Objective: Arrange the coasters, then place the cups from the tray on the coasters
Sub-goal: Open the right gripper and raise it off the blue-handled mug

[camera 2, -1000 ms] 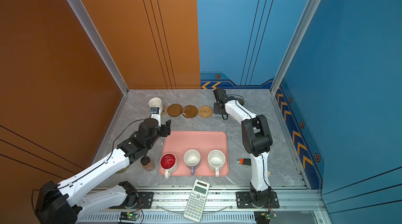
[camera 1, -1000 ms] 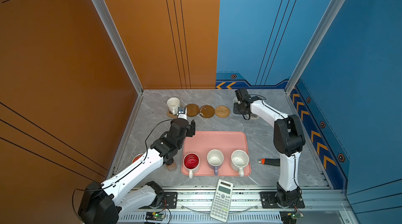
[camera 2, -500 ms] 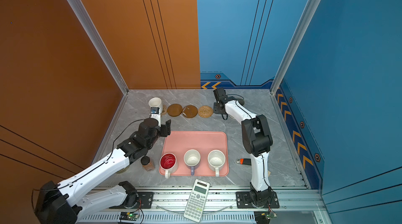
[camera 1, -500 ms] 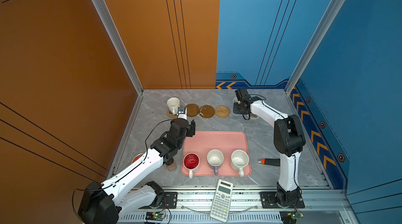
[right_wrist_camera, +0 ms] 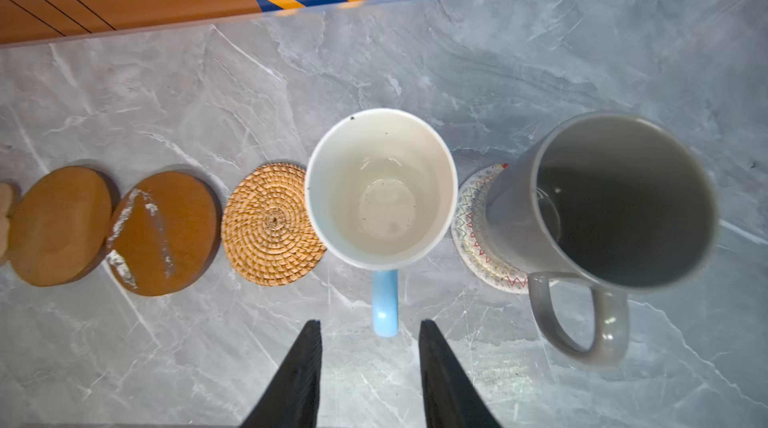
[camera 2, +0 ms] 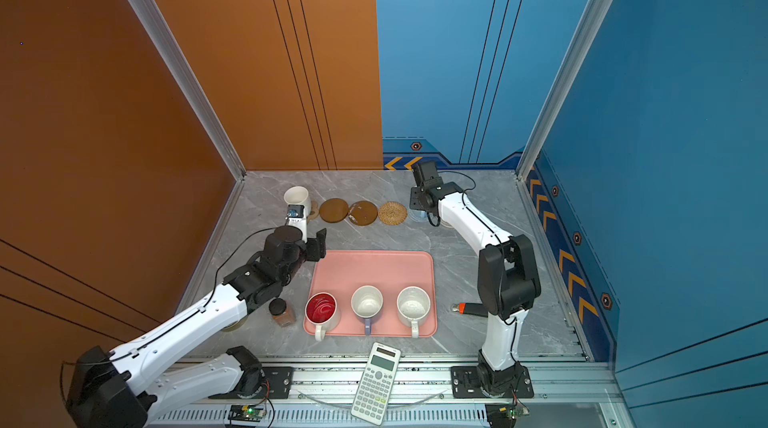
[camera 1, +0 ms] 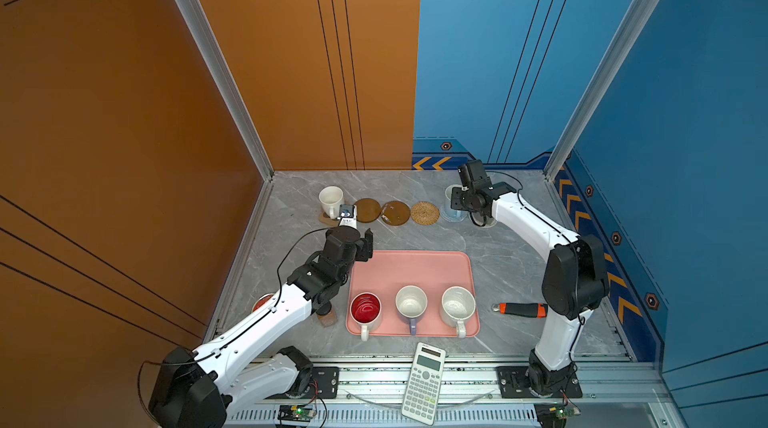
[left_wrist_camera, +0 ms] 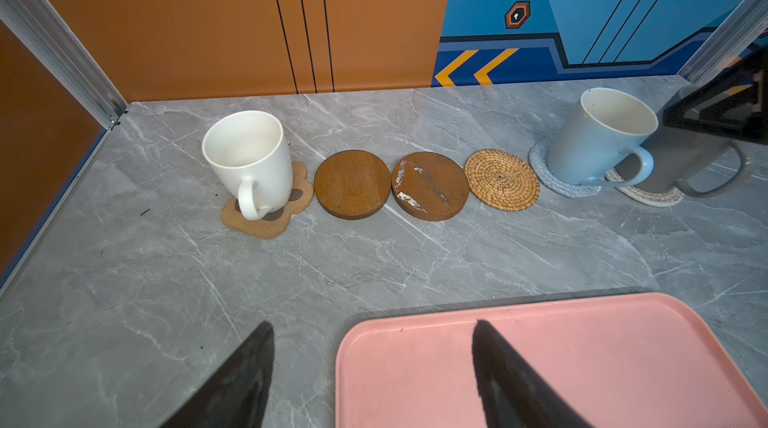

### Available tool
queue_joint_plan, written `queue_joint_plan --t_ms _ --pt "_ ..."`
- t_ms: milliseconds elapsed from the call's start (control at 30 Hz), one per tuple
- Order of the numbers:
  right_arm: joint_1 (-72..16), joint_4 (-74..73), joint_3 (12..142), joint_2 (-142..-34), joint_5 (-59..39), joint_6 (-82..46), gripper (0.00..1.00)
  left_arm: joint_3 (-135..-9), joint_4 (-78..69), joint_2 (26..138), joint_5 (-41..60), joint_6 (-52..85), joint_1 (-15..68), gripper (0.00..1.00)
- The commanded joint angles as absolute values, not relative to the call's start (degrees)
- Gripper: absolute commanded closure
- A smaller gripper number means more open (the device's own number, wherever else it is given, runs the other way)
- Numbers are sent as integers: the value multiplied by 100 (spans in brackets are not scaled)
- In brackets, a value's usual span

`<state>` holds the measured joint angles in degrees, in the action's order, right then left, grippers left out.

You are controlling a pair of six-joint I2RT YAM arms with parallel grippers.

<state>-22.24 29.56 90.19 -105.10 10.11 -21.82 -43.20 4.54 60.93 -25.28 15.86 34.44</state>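
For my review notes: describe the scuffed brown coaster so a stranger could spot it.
Look beyond the far edge of the pink tray. It is the wooden disc between the plain brown disc and the rattan round; only it bears whitish scrapes.

Bright even overhead light w/ soft shadows; wrist cams warp at edges, grey mug (right_wrist_camera: 615,214) blurry.

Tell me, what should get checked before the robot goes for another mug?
1. Right claw clear of the light blue mug handle: ok, jaws apart on either side, not touching.
2. Light blue mug upright on the grey-blue knitted coaster: ok.
3. Coasters free: ok, the plain brown disc, scuffed brown disc and rattan coaster are bare.
4. Mugs on the pink tray upright: ok, red-lined mug, lavender mug, speckled mug.
5. Left claw open and empty: ok.
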Motion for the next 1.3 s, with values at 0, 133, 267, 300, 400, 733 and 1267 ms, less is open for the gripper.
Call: queue_joint_plan --t_ms 0,133,267,300,400,733,1267 --pt "-2456 2900 8807 -10062 1338 -2153 62 -4447 566 5968 -2491 1546 3370 24" --pt "-2781 2526 8414 -9530 1610 -2162 61 -4442 602 5942 -2494 1555 3379 24" --pt "-3084 2173 8048 -9064 1871 -2196 61 -4430 642 5885 -2501 1573 3366 25" --pt "-3154 2097 7970 -8961 1931 -2221 62 -4419 642 5879 -2502 1577 3367 24" --pt "-3331 1821 7657 -8683 2104 -2369 62 -4394 642 5837 -2503 1591 3372 25" --pt "-3974 1255 7049 -8136 3595 -2623 59 -4395 703 5798 -2518 1616 3384 24" --pt "-4539 1582 6778 -7780 6965 -5367 0 -4430 738 5832 -2544 1626 3419 25"
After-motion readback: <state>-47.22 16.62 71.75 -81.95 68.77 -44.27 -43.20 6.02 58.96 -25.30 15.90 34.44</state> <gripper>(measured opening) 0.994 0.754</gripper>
